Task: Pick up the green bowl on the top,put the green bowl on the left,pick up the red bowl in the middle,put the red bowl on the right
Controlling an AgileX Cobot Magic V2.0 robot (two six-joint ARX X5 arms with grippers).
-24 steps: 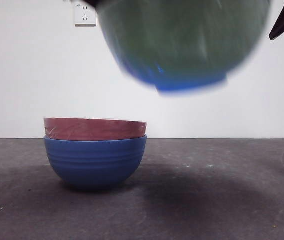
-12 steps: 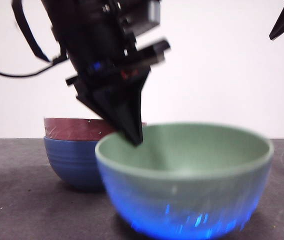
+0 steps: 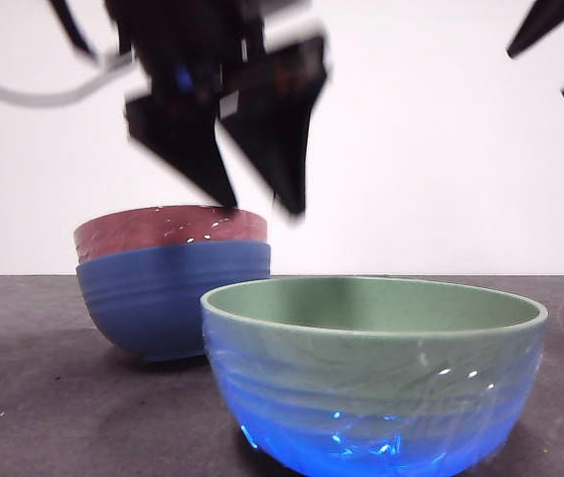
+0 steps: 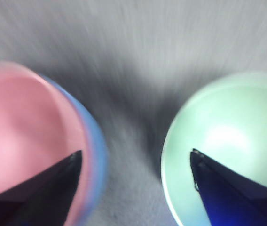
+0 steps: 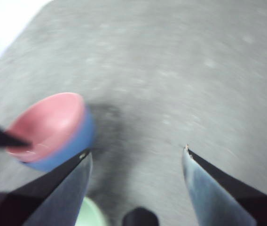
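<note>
The green bowl (image 3: 371, 348) stands upright on the table, near and right of centre, with nothing holding it. Behind it to the left, the red bowl (image 3: 168, 229) sits nested in a blue bowl (image 3: 168, 298). My left gripper (image 3: 262, 207) hangs open and blurred above the gap between the two. In its wrist view the left gripper (image 4: 136, 155) has one jaw over the red bowl (image 4: 25, 136) and the other over the green bowl (image 4: 227, 136). My right gripper (image 3: 537, 73) waits open at the top right corner, over bare table (image 5: 171, 94) in its wrist view.
The dark grey table (image 3: 64, 417) runs back to a white wall. The right wrist view shows the red bowl (image 5: 46, 122) in the blue bowl (image 5: 72, 146) off to one side and a sliver of green rim (image 5: 92, 214) between the jaws' bases.
The green bowl came down from the air onto the table. The left gripper let go of its rim, opened and rose. The red and blue stack now looks slightly tilted.
</note>
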